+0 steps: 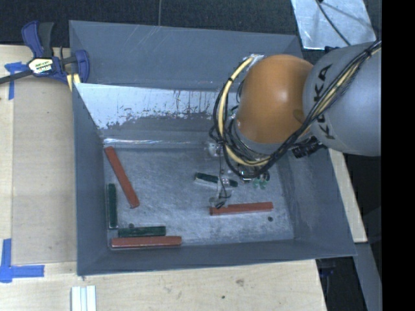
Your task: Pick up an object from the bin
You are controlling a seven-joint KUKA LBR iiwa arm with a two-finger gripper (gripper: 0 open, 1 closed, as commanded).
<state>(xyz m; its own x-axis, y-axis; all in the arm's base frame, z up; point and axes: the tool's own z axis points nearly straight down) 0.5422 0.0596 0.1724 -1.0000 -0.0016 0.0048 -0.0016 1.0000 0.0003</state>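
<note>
My gripper (224, 190) hangs below the arm's orange cover, low over the middle of the bin floor. Its lower end is right at the left end of a flat red-brown stick (241, 207) that lies crosswise on the floor. A short dark green stick (206, 179) sits just left of the gripper, touching or nearly touching it. I cannot tell whether either stick is held.
A second red-brown stick (121, 177) lies slanted at the bin's left. Beside it, a dark green stick (112, 206) runs along the left wall. Another green stick (146, 230) and a red-brown one (146, 241) lie along the front wall.
</note>
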